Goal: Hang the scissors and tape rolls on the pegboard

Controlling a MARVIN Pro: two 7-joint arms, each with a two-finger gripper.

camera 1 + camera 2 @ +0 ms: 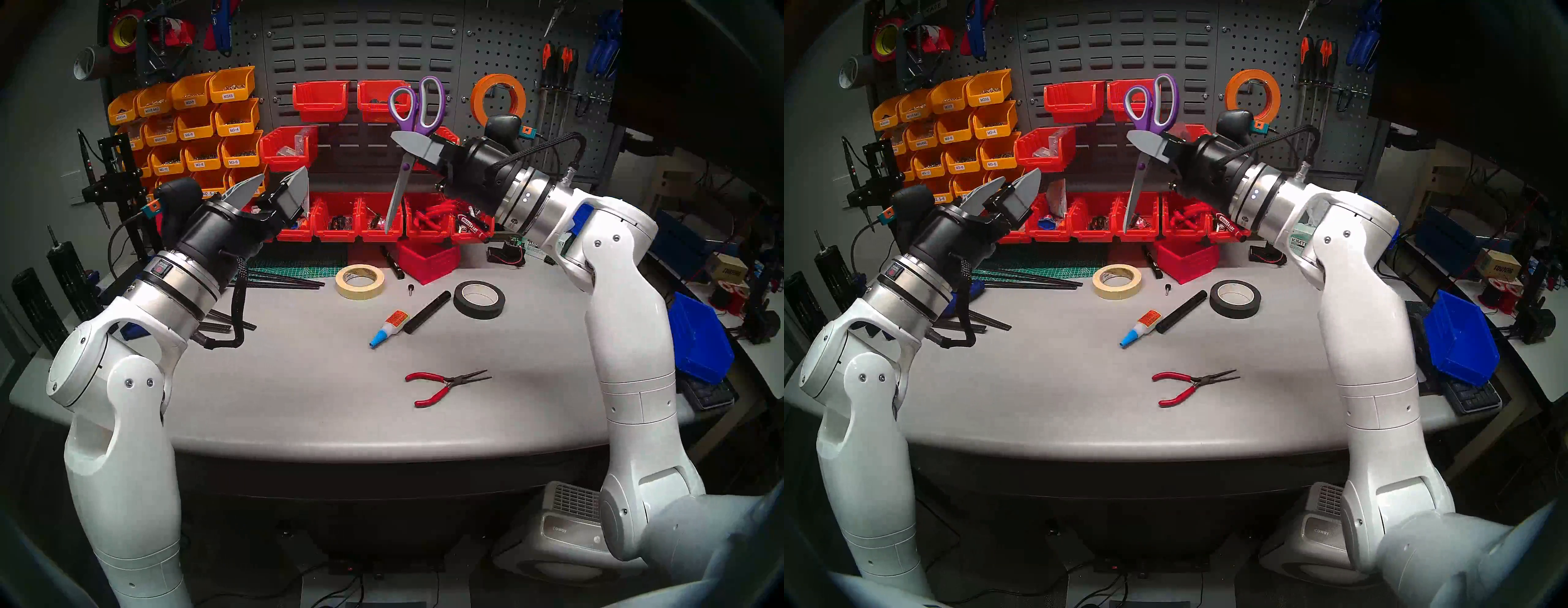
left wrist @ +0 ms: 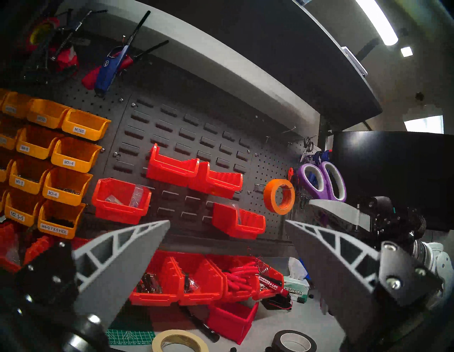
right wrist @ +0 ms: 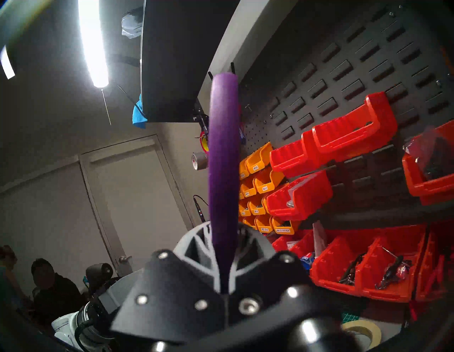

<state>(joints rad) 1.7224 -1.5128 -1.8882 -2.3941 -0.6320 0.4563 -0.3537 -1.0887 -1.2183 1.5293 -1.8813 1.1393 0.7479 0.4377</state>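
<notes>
The purple-and-grey scissors (image 1: 399, 193) (image 1: 1135, 195) (image 2: 326, 194) (image 3: 223, 159) hang handles up and blades down in front of the slotted panel. My right gripper (image 1: 409, 148) (image 1: 1144, 144) is shut on them near the pivot. To the left, my left gripper (image 1: 282, 176) (image 1: 1020, 177) (image 2: 227, 222) stands open and empty above the table. The orange tape roll (image 1: 477, 102) (image 1: 1230, 97) (image 2: 267, 196) hangs on a hook of the pegboard (image 1: 500, 51) (image 1: 1255, 46) (image 2: 270, 167), right of the scissors. The cream tape roll (image 1: 359, 293) (image 1: 1117, 293) (image 2: 157, 344) (image 3: 373, 331) lies flat on the table.
A black tape roll (image 1: 479, 312), a black tube (image 1: 426, 312), a glue bottle (image 1: 388, 325) and red pliers (image 1: 441, 384) lie on the table. Red bins (image 1: 339, 220) line its back edge, with a loose one (image 1: 428, 259) in front. More red bins (image 1: 322, 95) and yellow bins (image 1: 191, 123) hang on the wall.
</notes>
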